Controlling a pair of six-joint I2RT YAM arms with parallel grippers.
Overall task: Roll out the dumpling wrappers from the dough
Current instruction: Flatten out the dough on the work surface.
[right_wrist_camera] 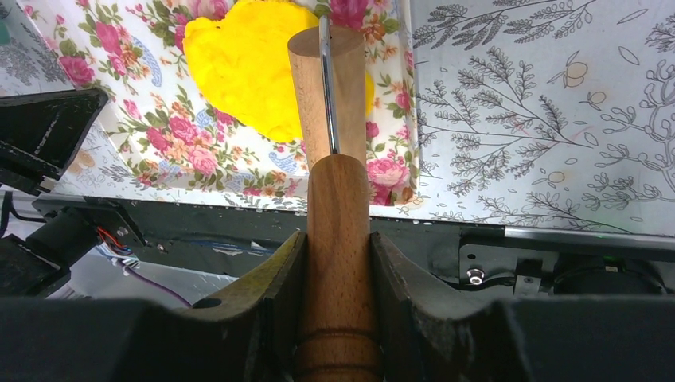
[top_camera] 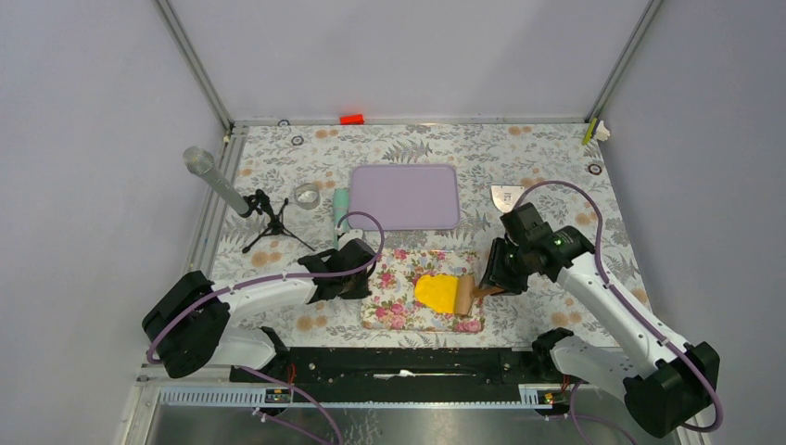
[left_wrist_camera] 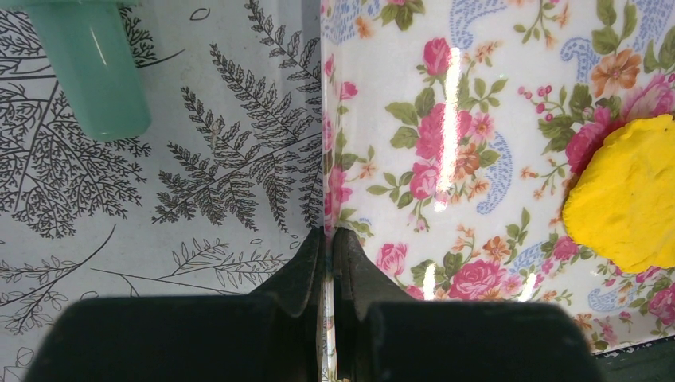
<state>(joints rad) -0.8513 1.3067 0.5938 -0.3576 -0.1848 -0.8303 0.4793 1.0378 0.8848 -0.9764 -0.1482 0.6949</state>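
The dough is a flattened, irregular bright yellow sheet on a floral mat. A wooden rolling pin lies across the dough's right edge. My right gripper is shut on the pin's handle, and its roller rests on the dough. My left gripper is at the mat's left edge. Seen from the left wrist, my left gripper is shut on that thin edge of the mat, with the dough to the right. No dumpling wrappers are in view.
A lilac mat lies behind the floral one. A teal cylinder and a clear round cutter sit to its left. A microphone on a tripod stands far left. A metal scraper lies at the back right.
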